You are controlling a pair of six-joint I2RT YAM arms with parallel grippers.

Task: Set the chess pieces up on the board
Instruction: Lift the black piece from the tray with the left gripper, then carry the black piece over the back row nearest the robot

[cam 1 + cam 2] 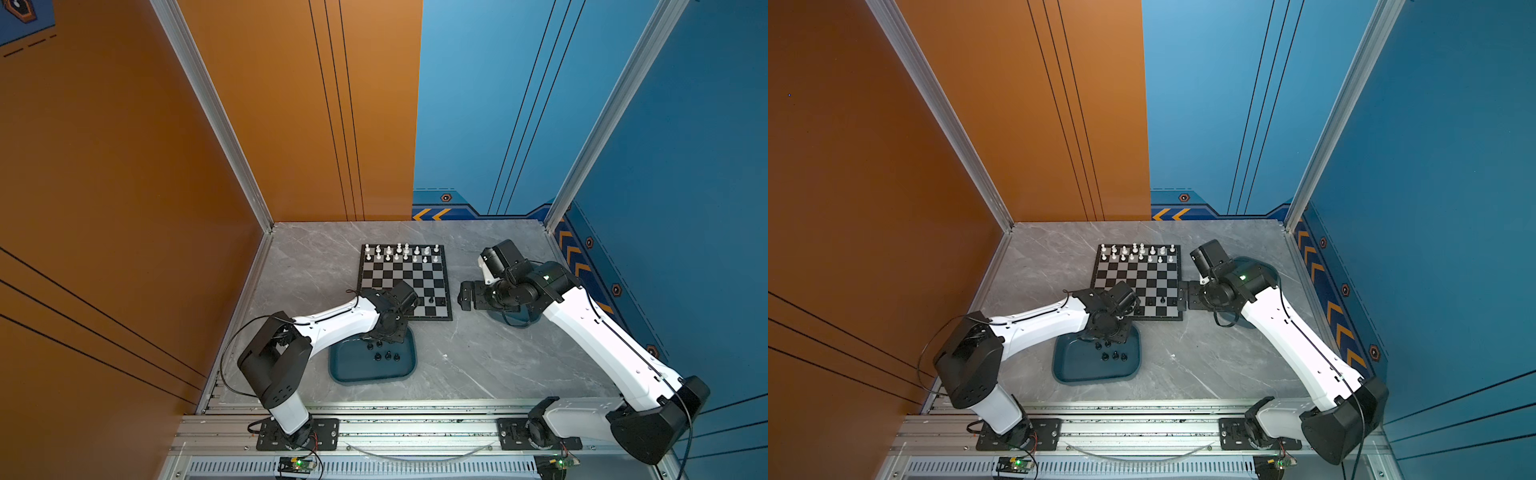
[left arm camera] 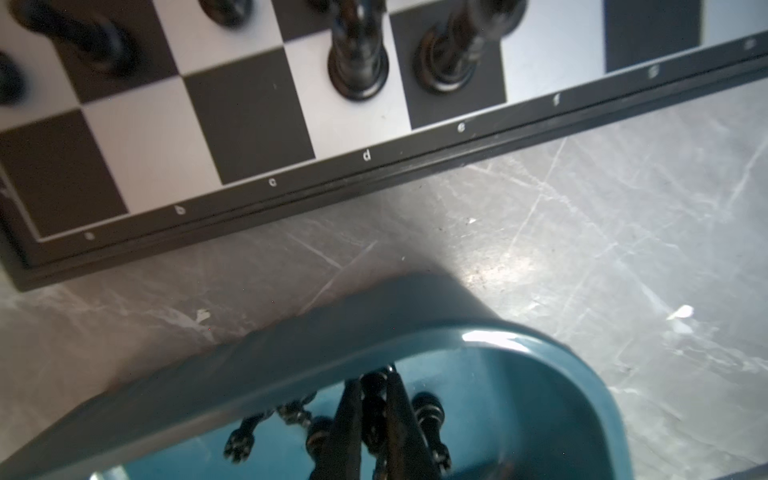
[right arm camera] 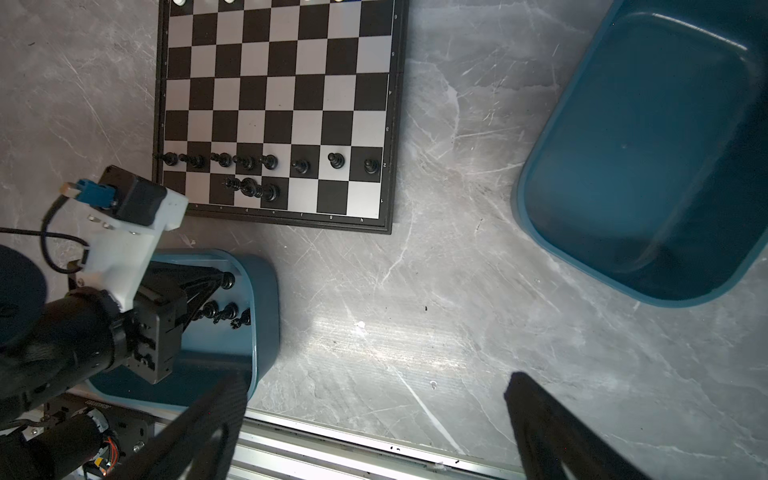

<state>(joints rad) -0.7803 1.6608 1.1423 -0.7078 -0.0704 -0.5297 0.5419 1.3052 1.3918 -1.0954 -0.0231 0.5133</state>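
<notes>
**Top view.** The board (image 1: 405, 282) lies mid-worktop toward the far edge, with white chess pieces (image 1: 401, 253) on its far rows. The left pincer (image 1: 376, 341) dips into the teal tray (image 1: 345, 372) nearer the front edge.

**Left wrist.** The left pincer (image 2: 374, 384) pinches a black piece (image 2: 374, 399) inside the tray.

**Right wrist.** The right pincer (image 3: 376, 380) is spread and holds nothing. Black pawns (image 3: 270, 162) line the board's near second row.

**Step, as judged.** A black piece is being picked up. The next move calls for a straight lift clear of its neighbours, then a vacant back-row square.
</notes>
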